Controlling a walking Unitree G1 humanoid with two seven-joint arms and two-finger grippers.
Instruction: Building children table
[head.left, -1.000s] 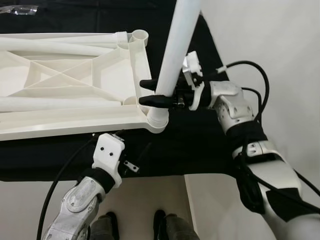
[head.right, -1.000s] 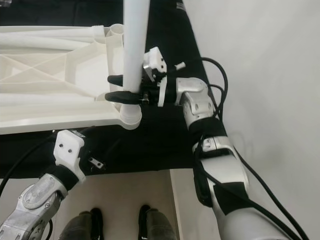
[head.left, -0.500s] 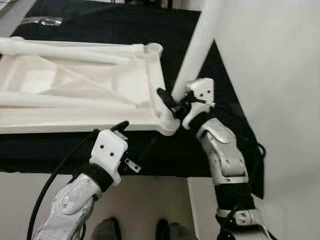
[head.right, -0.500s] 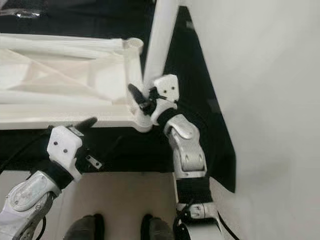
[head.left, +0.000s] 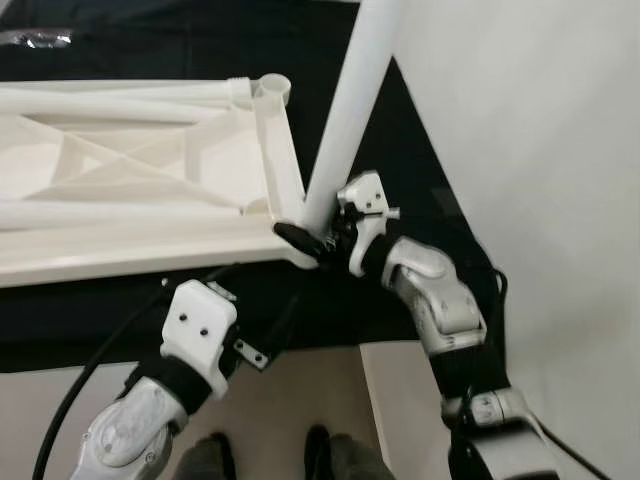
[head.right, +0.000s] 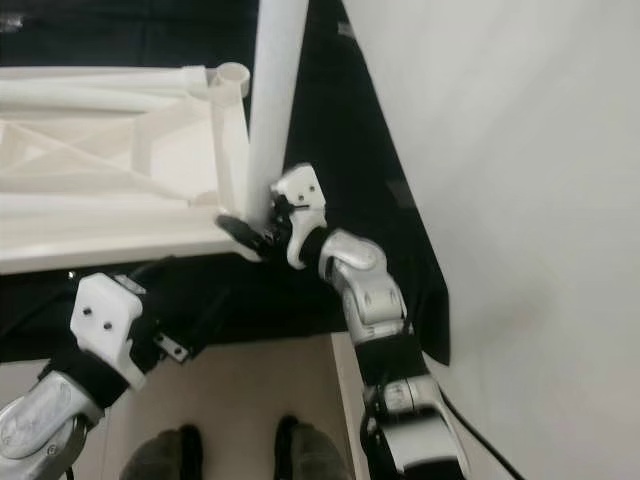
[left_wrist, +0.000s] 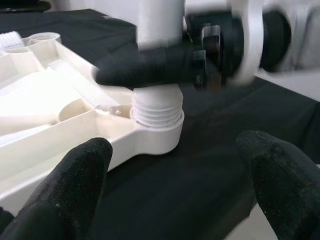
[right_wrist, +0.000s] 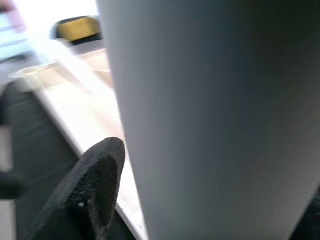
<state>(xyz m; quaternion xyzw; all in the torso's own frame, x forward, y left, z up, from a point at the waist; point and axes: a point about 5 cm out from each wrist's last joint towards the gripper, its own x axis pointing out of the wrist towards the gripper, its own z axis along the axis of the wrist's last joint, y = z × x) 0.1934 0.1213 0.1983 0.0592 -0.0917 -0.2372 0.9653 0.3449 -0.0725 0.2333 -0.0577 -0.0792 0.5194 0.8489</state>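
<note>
White plastic table leg (head.left: 352, 100), a smooth round tube, stands upright with its ribbed threaded end seated in the corner socket of the tabletop (head.left: 130, 190). The tabletop lies underside up, moulded white with cross-braced ribs, on a matte black cloth (head.left: 380, 290). Right gripper (head.left: 318, 234) pinches the leg low, just above the threads. Left gripper (left_wrist: 175, 185) hovers near the corner, its textured black fingers (left_wrist: 75, 185) spread apart. No legible writing.
</note>
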